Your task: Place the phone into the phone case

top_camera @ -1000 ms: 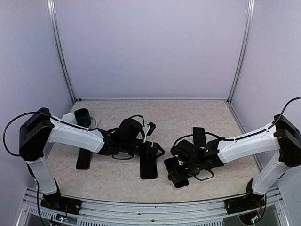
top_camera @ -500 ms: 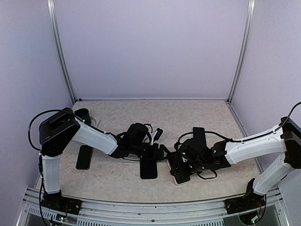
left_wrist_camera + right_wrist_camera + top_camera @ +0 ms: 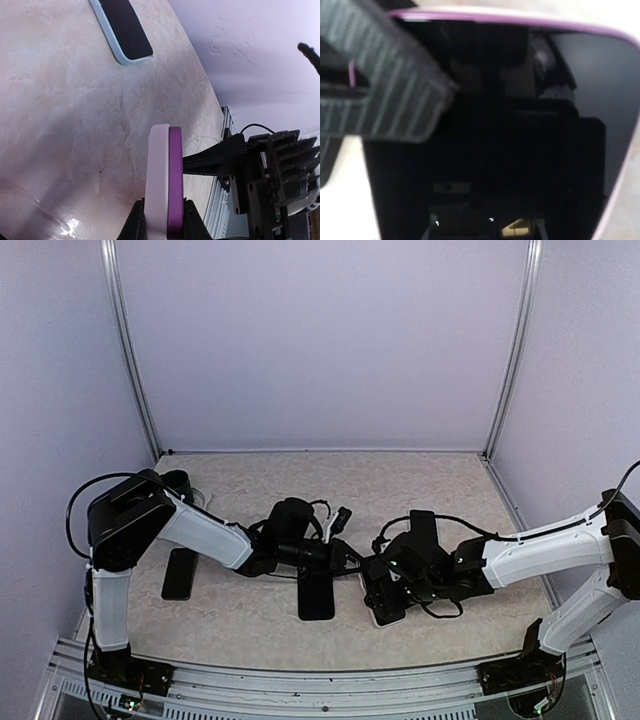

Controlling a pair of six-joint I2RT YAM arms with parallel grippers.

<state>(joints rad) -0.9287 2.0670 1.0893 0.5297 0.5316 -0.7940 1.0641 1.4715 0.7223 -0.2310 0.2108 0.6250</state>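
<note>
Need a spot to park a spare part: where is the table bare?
Bare table: the back strip behind both arms, and the front patch between the left black slab and the middle black slab. Crowded: the centre, where left gripper and right gripper meet at the phone case.

1. Left arm: stretched low toward the centre, with the left gripper pinched tight on the edge of the phone.
2. Right arm: reaching leftward, with the right gripper angled down and its jaws wide apart.

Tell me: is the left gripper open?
No, the left gripper is clamped on a thin pink-and-purple slab standing between its fingers.
</note>
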